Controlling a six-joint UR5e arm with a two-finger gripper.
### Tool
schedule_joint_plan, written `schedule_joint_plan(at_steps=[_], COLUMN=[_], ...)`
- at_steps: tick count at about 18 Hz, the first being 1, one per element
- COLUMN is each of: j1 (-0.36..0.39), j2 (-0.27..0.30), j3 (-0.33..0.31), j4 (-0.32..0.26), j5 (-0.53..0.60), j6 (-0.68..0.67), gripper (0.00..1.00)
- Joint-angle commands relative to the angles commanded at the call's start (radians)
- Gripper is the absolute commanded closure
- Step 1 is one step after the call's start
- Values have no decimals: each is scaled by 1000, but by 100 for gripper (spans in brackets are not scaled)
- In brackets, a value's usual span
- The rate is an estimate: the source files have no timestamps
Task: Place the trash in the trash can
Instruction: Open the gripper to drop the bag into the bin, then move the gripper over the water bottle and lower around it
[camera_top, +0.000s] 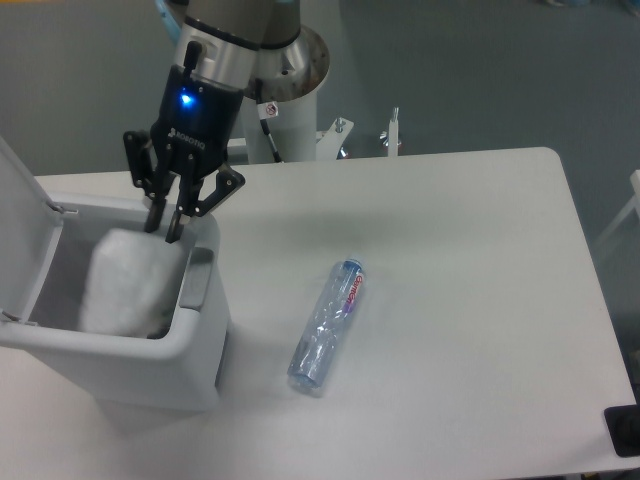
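- Trash can (120, 375), the landmark: white boxy bin, rounded corners, at the table's left edge. Lid (22, 215) hinged up and back on the far left, so the mouth is open for drops from above. Pale grey latch (197, 280) on the wall facing the bottle.
- Plastic bag (125, 285): inside the can, filling most of the opening, top corner near the rim just under the fingertips. Whitish, translucent, wrinkly; slumped against the inner walls. Looks soft and light, likely to stay put.
- Gripper (163, 232): hangs over the can's right rear rim, fingers pointing down into the mouth. Fingertips sit close together, only a narrow gap between them. Whether they pinch a fold of the bag or have let go, the view cannot tell; tips touch or nearly touch the bag's top.
- Judgement: bag step at or near release; held this low so the bag falls inside, not over the rim.
- Bottle (327, 326): on the table (480, 300), right of the can, well apart from it, lying on its side, untouched. Clear crumpled plastic, blue cap at the far end, red-lettered label near the cap. Round body could roll when nudged.
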Motion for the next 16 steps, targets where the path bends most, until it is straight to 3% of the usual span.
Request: schedule_joint_plan(at_steps=[2,9,12,16], j1=[63,160,169,166], j2=[-11,-262,-331,-422], j3=[24,187,186,192], j4=[0,-5,-6,-6], j5=[-3,14,21,147], j6=[-3,-95,-83,-66], gripper=[0,0,0,0])
